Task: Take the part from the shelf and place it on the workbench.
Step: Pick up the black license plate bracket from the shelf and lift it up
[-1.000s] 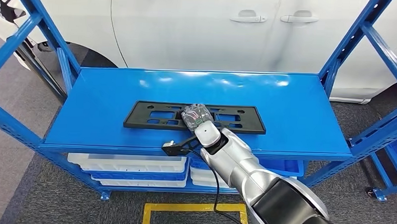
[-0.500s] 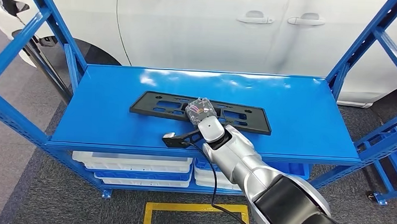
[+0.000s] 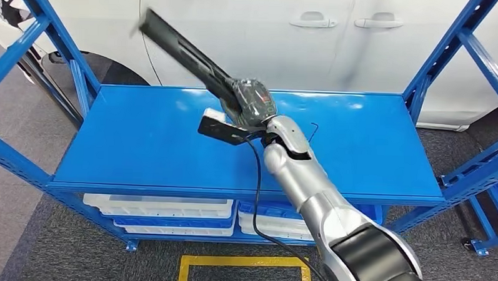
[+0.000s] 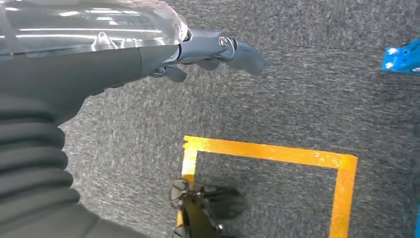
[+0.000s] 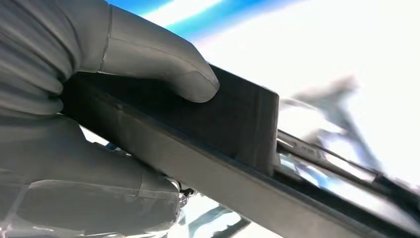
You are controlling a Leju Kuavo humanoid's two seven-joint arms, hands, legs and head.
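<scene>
Above the blue shelf [image 3: 140,143], right hand [image 3: 251,103] fingers grip the long black part [image 3: 181,47], tilted.

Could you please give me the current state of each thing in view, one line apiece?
Black part: lifted off the shelf, tilted steeply, held near its middle.
Right hand: grips the black part.
Left hand: holds nothing, hanging over the grey floor.
Blue shelf: top surface bare.
White bins: stacked on the lower level.
Car doors: closed.
</scene>
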